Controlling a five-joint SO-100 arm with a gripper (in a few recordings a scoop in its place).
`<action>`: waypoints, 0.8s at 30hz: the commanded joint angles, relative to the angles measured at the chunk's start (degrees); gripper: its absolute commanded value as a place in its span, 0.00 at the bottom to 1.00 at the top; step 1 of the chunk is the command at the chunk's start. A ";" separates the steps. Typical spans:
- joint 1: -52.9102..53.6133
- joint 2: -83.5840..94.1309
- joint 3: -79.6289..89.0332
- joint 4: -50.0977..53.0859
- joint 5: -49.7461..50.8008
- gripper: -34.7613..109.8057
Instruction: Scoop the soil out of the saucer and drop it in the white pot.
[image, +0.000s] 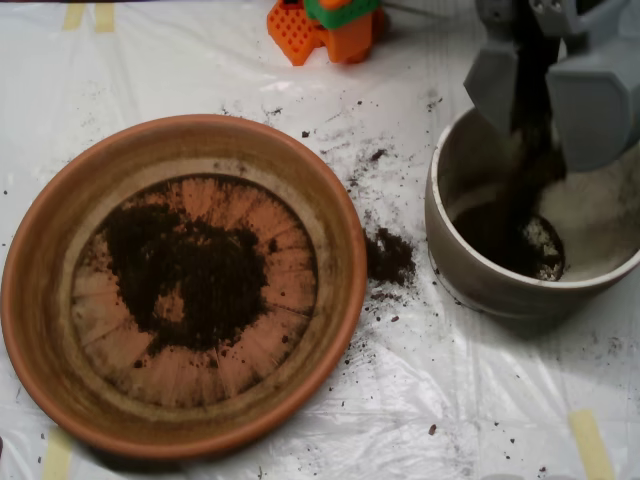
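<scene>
The terracotta saucer (40, 300) fills the left half of the overhead view, with a thin patch of dark soil (195, 275) spread over its ridged floor. At the right stands the white pot (480, 275), with dark soil (500, 235) lying in its bottom. Above the pot's far side hangs my grey scoop (535, 100), its two shells apart and open. A dark stream of soil (530, 150) falls from between the shells into the pot.
A small heap of spilled soil (388, 257) lies on the white plastic sheet (450, 400) between saucer and pot, with crumbs scattered around. An orange and green plastic part (325, 25) sits at the top edge. Tape strips (590, 440) hold the sheet down.
</scene>
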 joint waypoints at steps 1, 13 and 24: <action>-1.14 1.32 -2.99 0.79 -0.88 0.41; -1.05 0.88 3.25 1.14 -1.23 0.53; -1.49 -8.00 -7.56 8.35 0.62 0.54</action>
